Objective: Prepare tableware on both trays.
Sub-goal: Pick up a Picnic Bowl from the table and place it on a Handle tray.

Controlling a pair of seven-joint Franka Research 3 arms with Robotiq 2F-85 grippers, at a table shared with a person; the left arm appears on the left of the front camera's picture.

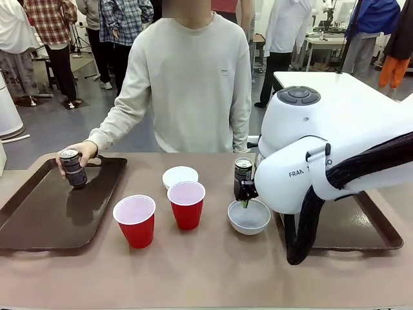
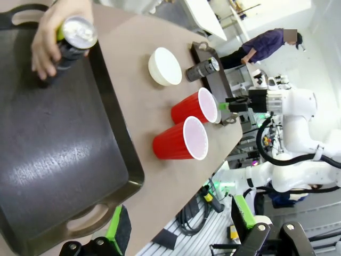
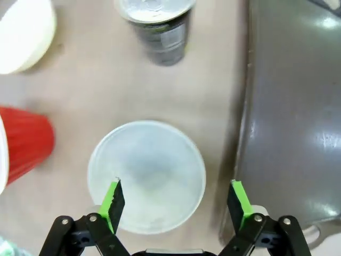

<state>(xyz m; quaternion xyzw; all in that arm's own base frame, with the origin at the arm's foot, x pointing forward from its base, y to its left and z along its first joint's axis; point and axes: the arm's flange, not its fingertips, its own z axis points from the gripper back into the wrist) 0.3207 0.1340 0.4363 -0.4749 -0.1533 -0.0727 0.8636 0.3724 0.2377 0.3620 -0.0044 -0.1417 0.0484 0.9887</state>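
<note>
Trays (image 1: 39, 219), cups (image 1: 135, 221), cans (image 1: 243, 170), bowls (image 1: 249, 217) number two each (person (image 1: 193, 84) grips one).

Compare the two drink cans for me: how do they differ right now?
The left can is gripped by the person's hand over the left tray; the right can stands free on the bare tabletop. Both cans are about upright. Both are small and dark with silver tops.
</note>
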